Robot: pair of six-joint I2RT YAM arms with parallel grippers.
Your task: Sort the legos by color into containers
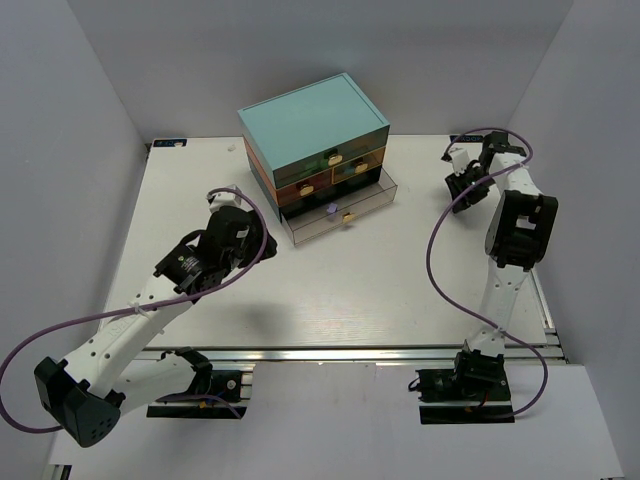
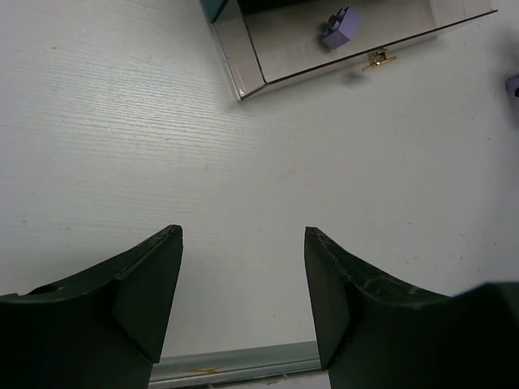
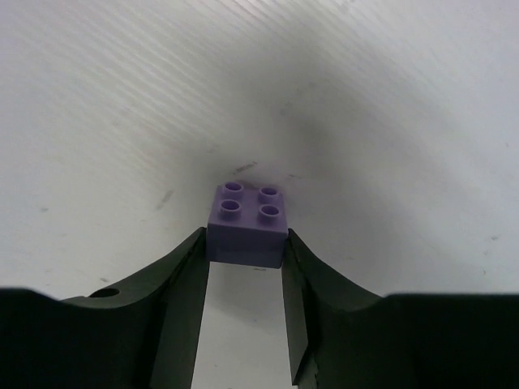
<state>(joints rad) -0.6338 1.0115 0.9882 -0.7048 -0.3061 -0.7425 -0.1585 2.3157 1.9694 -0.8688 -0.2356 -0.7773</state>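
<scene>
Two lilac legos showed plainly. The first lilac brick was pinched between the right jaws, which stood set to the brick's width and pressed on its two side faces near their tips, studs up. Whether it rested on the counter or hung just above it could not be told from the right wrist view. In the top view the right arm reached toward the far right corner of the counter, well apart from the chest.

The second lilac brick lay inside the clear bottom drawer, which stood pulled out from the foot of the chest toward the arms, its tan knob on the front wall. The brick lay near that front wall, just behind the knob. The upper drawers, with orange and teal fronts, sat shut in the chest.

The left jaws stood wide apart and held nothing. They were over bare counter near the drawer's front left corner, not touching it. A scrap of lilac at the right edge of the left wrist view was cut off too much to name.
</scene>
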